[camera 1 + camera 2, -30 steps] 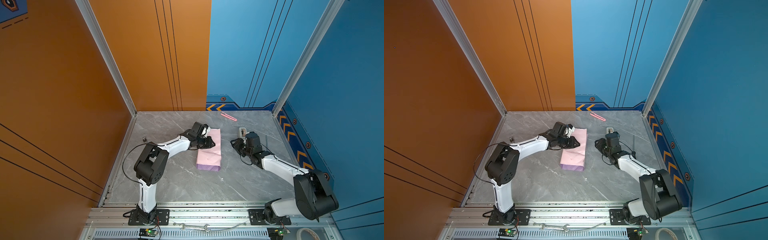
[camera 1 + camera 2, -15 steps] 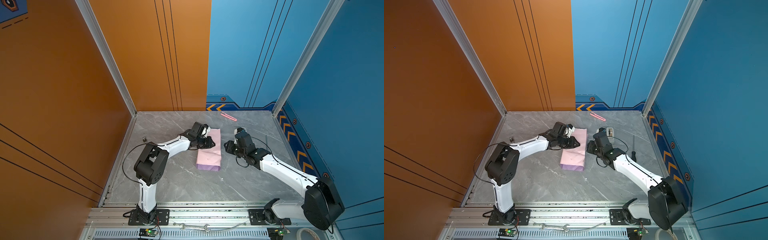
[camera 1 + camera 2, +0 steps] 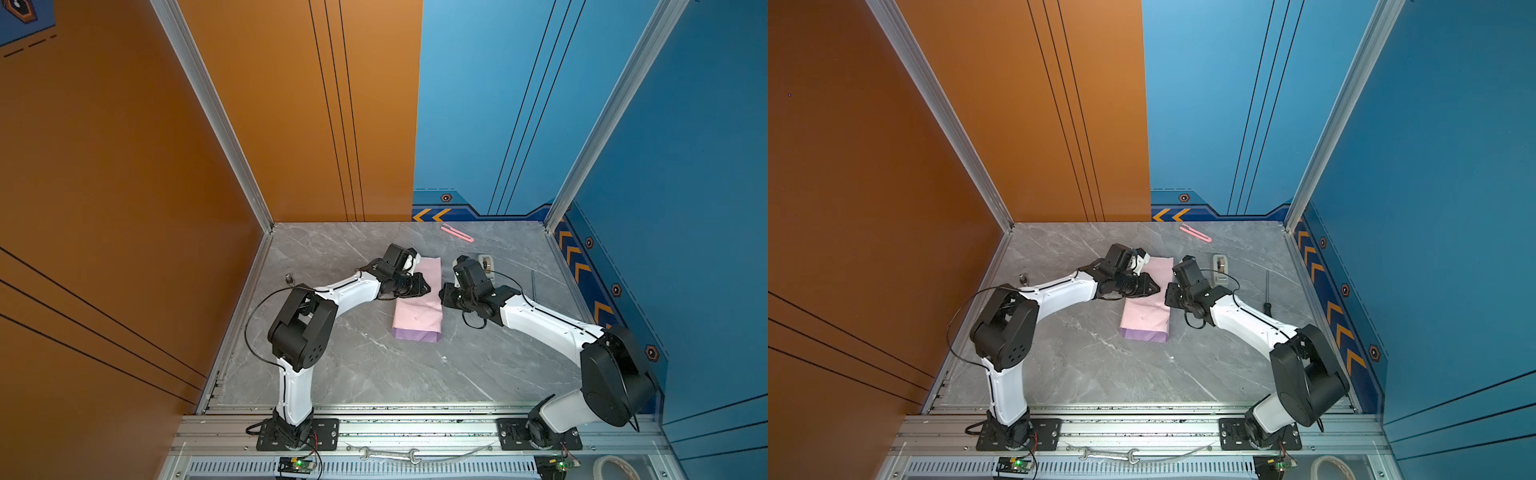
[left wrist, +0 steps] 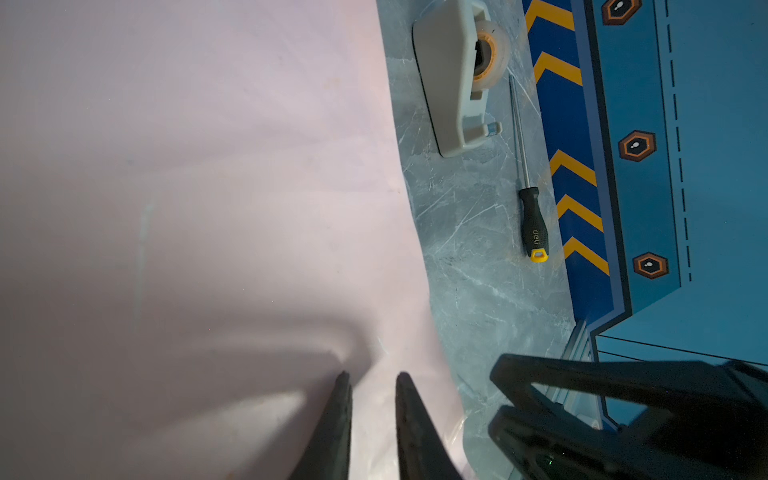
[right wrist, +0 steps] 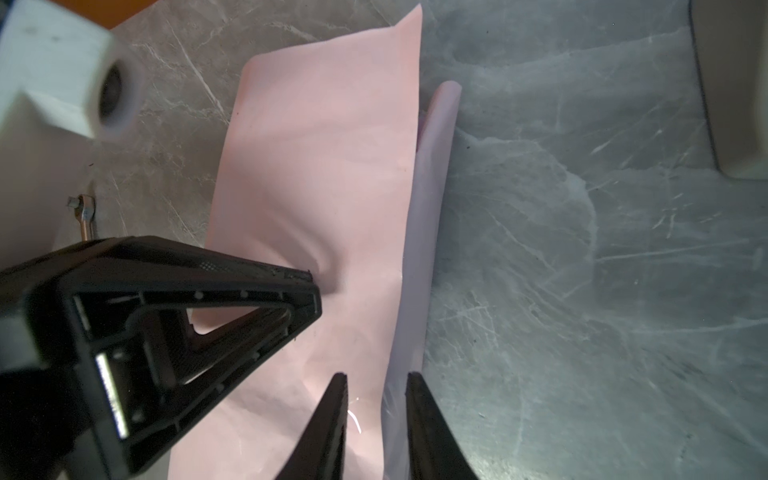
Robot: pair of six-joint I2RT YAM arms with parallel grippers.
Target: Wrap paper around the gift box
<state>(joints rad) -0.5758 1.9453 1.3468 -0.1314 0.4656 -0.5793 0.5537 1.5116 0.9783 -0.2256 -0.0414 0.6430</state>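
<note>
Pale pink paper (image 3: 417,307), thin and creased with a lilac near end, lies folded into a long packet at the middle of the grey marbled surface (image 3: 374,374). My left gripper (image 4: 370,376), its black fingers a narrow slit apart, presses its tips onto the pink sheet and dents it. My right gripper (image 5: 374,376), likewise barely parted, sits at the packet's opposite long edge, where the pink flap overlaps a lilac layer. Whether it pinches anything, I cannot tell. A beige tape dispenser (image 4: 453,83) and a black-handled screwdriver (image 4: 534,224) lie apart on the right.
</note>
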